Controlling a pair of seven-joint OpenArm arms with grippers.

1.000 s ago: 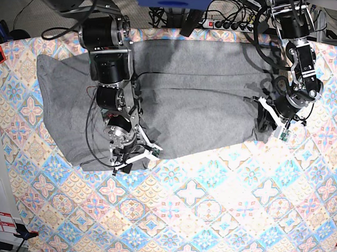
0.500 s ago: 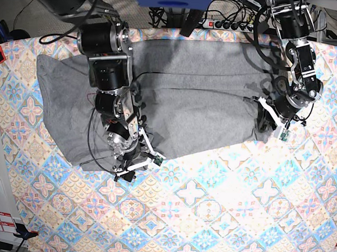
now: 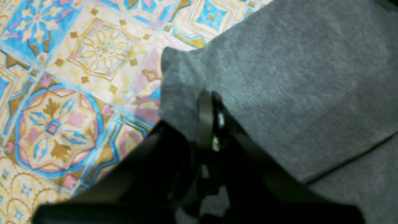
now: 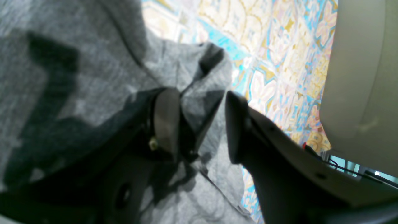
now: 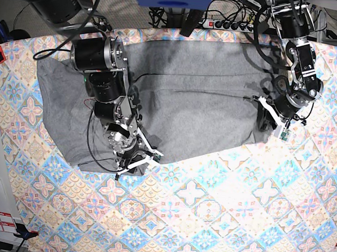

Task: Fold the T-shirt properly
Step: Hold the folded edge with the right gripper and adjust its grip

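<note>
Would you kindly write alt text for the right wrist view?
The right end effector straddles a bunched edge of the grey T-shirt, fingers not yet touching. The patterned tablecloth shows beyond.

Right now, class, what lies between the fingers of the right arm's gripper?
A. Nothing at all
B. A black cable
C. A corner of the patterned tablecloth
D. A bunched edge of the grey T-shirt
D: in the right wrist view, a raised fold of the T-shirt sits between the right gripper fingers, with the tablecloth lying beyond them.
</note>
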